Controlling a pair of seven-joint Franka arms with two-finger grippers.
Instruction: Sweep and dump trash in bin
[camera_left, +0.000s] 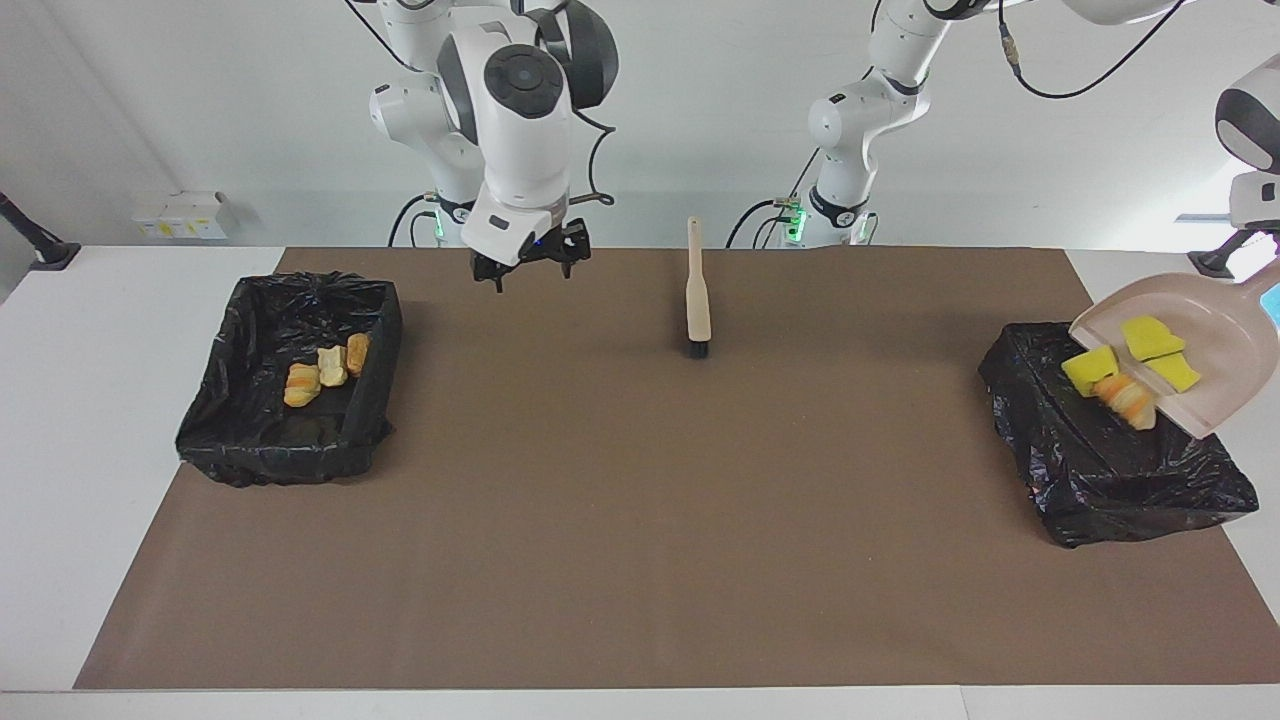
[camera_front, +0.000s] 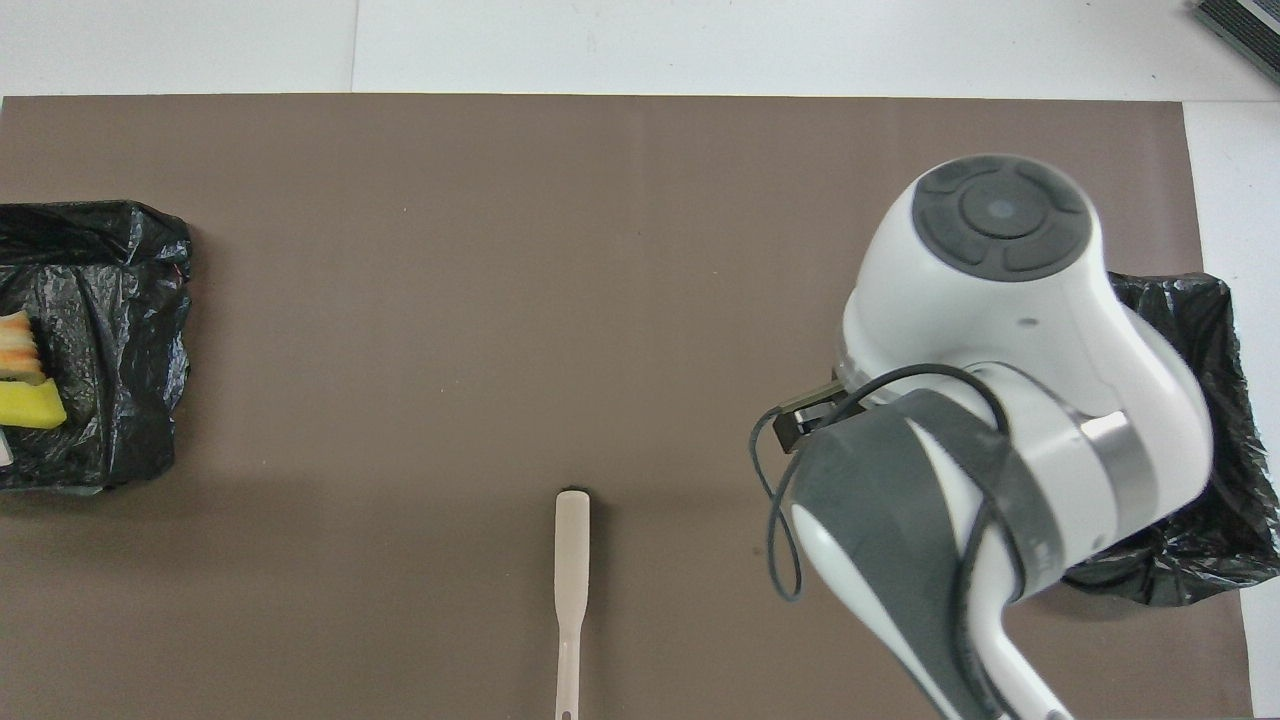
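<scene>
1. Dumping step in hand: dustpan (camera_left: 1215, 365) tipped steeply over the black-lined bin (camera_left: 1110, 470) at the left arm's end of the table, mouth down toward the liner.
2. Left claw out of the facing view at the frame's edge, where the pan's handle runs off; judged clamped shut on that handle, since the pan hangs in the air with nothing else under it.
3. Trash (camera_left: 1125, 385) below and in front of that claw: yellow sponge chunks and a golden bread piece sliding at the pan's lip, partly over the liner (two of them visible in the overhead view too, right at the frame's edge).
4. Right claw (camera_left: 530, 268) up in the air, fingers spread wide, holding nothing; hanging beside the second bin (camera_left: 290, 440), which already carries three bread scraps (camera_left: 325, 372).
5. Brush (camera_left: 697, 300) lying flat on the brown mat (camera_left: 640, 560), well apart from both claws, toward the middle.
6. Next move, by judgement: more tilt or a small shake to clear the last pieces, keeping the lip inside the bin's rim so that nothing spills onto the mat.
</scene>
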